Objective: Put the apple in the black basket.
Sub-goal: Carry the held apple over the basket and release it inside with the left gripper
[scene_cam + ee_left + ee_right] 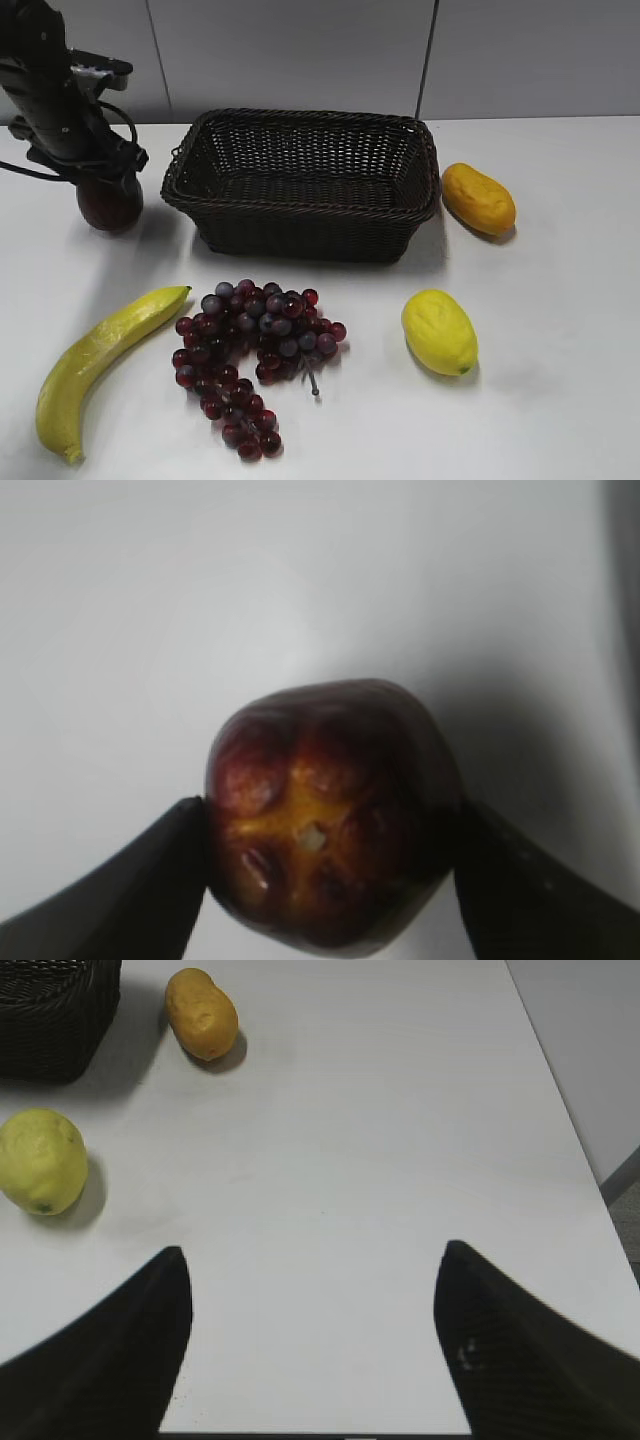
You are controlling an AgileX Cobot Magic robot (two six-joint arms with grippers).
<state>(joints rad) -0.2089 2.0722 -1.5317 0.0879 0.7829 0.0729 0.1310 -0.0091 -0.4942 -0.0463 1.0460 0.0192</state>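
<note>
The dark maroon apple (108, 207) is just above the white table at the far left, left of the black basket (300, 236). My left gripper (104, 180) holds it from above. In the left wrist view the apple (330, 780) fills the space between the two black fingers of the left gripper (330, 880), which touch its sides, so the gripper is shut on it. The basket is empty. My right gripper (310, 1300) is open and empty over bare table; it does not show in the exterior view. A corner of the basket (50, 1010) shows in the right wrist view.
A banana (100, 360) lies at the front left. A bunch of dark grapes (250, 350) lies in front of the basket. A yellow lemon (440, 330) (40, 1160) and an orange-yellow mango (478, 198) (202, 1015) lie to the right. The table's right edge (570, 1160) is near.
</note>
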